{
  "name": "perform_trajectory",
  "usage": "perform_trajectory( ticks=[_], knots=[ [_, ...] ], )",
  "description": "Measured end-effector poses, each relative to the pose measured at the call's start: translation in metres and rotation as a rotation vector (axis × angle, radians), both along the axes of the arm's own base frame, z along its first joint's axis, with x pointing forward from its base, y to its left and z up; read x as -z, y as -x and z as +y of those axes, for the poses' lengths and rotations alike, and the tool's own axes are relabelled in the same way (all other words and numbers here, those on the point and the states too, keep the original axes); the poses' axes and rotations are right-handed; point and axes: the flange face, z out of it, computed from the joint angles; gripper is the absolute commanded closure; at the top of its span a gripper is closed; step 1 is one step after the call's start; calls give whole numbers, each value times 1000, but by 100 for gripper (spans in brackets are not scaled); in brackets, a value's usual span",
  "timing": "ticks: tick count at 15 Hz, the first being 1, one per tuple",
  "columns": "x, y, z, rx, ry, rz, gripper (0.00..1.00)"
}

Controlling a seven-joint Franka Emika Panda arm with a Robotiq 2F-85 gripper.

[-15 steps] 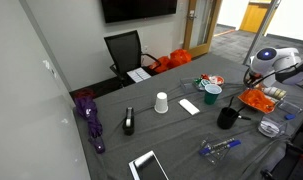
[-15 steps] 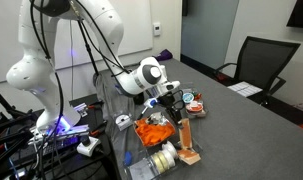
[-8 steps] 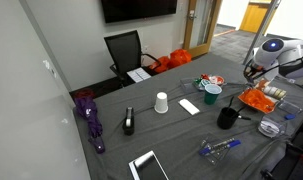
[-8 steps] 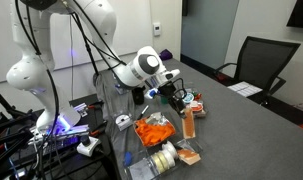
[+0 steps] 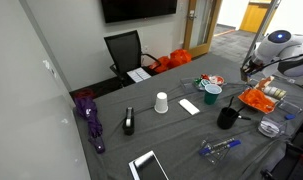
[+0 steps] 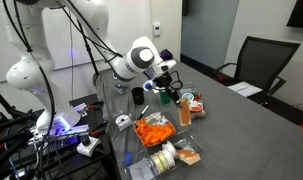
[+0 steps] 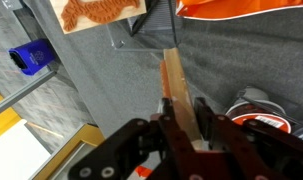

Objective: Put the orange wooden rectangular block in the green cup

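My gripper point(image 7: 181, 122) is shut on the orange wooden rectangular block point(image 7: 175, 88), which sticks out lengthwise from between the fingers. In an exterior view the gripper point(image 6: 172, 90) holds the block point(image 6: 185, 110) hanging upright above the table, beside an orange bag point(image 6: 154, 130). The teal-green cup point(image 5: 211, 93) with a lighter rim stands upright on the grey table, to the left of the gripper point(image 5: 249, 72). The cup is not in the wrist view.
A white paper cup point(image 5: 161, 102), a white card point(image 5: 189, 107) and a black mug point(image 5: 227, 118) stand near the green cup. An orange bag point(image 5: 259, 99) lies at the table's right end. A red-and-white round item point(image 7: 257, 115) lies below the gripper.
The gripper has lifted the block up off the clutter by the orange bag and carried it higher and away from there. The cups have not moved.
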Motion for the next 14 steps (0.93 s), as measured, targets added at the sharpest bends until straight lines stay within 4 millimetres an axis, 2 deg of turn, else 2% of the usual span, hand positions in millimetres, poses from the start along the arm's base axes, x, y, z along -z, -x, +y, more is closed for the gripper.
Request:
perform_trajectory(
  ticks=[4, 7, 14],
  knots=[
    [0, 10, 20, -4, -98, 22, 93],
    [-8, 20, 33, -18, -164, 33, 93],
    [-58, 42, 53, -54, -299, -25, 93]
  ],
)
